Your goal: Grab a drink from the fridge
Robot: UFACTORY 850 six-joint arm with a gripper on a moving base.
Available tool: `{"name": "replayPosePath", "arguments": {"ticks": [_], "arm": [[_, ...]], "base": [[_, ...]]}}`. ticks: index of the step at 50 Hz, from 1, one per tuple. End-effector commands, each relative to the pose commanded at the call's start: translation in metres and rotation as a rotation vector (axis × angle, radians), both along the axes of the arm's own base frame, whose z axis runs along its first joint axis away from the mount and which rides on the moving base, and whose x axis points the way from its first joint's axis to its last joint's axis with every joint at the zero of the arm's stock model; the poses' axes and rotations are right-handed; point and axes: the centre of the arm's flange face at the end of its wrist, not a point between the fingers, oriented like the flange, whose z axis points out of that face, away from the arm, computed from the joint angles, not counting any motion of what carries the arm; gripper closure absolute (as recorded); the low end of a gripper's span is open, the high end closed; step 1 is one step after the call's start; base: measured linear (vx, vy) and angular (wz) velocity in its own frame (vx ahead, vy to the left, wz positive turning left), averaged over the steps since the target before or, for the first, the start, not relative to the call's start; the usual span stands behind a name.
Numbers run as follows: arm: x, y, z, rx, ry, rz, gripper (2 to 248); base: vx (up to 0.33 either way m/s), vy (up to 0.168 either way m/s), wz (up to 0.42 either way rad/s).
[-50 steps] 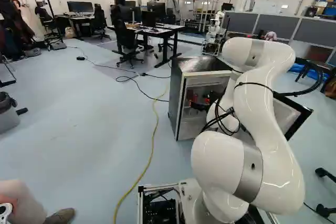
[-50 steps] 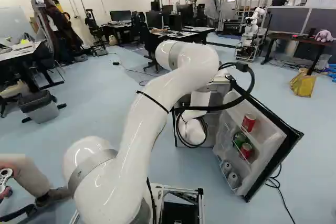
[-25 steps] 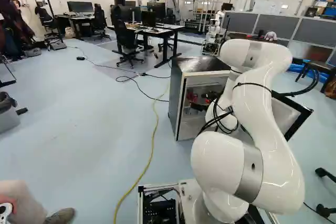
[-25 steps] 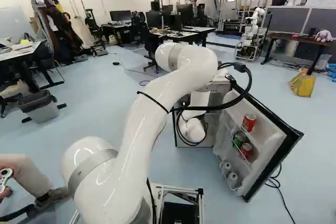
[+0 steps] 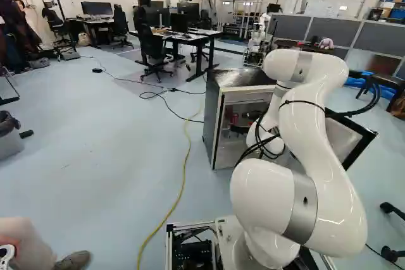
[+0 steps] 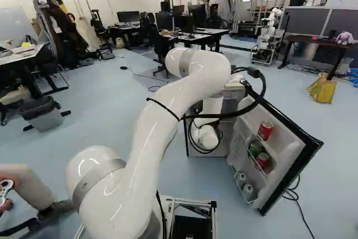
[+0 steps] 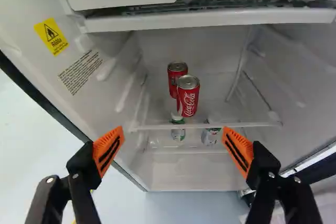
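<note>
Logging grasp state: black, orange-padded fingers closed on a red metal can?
No, the fingers stand wide apart, both red cans ahead of them.

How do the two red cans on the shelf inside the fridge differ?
The front can stands nearer the open gripper; the rear can stands farther in. The front can is in full view, while the rear can is partly hidden behind it. Both are red with silvery tops and stand upright.

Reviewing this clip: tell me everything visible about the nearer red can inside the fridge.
The nearer red can looks like metal, with a silvery top and white lettering down its side. It stands upright on the shelf, partly hiding the other red can behind it; whether they touch is unclear. The jaws, open and wide apart, are not touching it.
</note>
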Motion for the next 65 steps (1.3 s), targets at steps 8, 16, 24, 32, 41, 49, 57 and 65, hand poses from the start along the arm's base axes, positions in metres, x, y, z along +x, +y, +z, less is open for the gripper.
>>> {"name": "replayPosePath", "arguments": {"ticks": [8,16,24,32,41,49,57,65], "arm": [[0.006,-0.001,-0.003,-0.006,0.006,-0.002,3],[0.011,-0.001,-0.004,-0.011,0.002,0.002,3],[0.018,-0.001,-0.006,-0.015,-0.006,0.008,3],[0.024,-0.001,-0.007,-0.019,-0.013,0.014,3],[0.030,-0.001,-0.008,-0.024,-0.021,0.019,3],[0.036,-0.002,-0.010,-0.029,-0.029,0.023,3],[0.042,-0.002,-0.011,-0.034,-0.038,0.028,3],[0.049,-0.003,-0.013,-0.039,-0.047,0.033,3]], "base": [[0.000,0.000,0.000],[0.000,0.000,0.000],[0.000,0.000,0.000],[0.000,0.000,0.000],[0.000,0.000,0.000],[0.000,0.000,0.000],[0.000,0.000,0.000],[0.000,0.000,0.000]]}}
